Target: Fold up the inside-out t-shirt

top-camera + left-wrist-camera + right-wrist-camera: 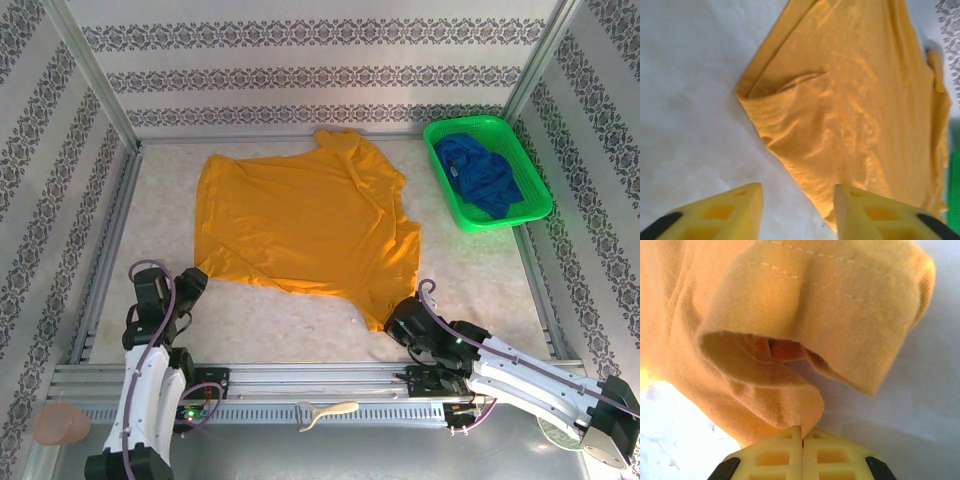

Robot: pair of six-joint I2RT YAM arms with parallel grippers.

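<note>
The mustard-yellow t-shirt point(300, 215) lies spread on the pale table, plain face up, with a few wrinkles. My left gripper point(192, 280) sits at the shirt's near-left corner. In the left wrist view the t-shirt point(850, 100) reaches down beside the right finger, and the left gripper point(797, 190) is open over bare table. My right gripper point(398, 318) is at the shirt's near-right corner. In the right wrist view the right gripper point(802, 430) is shut on a fold of the t-shirt point(805, 295), just under a hemmed opening.
A green basket point(443, 190) at the back right holds a deep-blue cloth point(485, 175). Patterned walls and metal frame posts close in the table. A metal rail point(330, 378) runs along the near edge between the arm bases.
</note>
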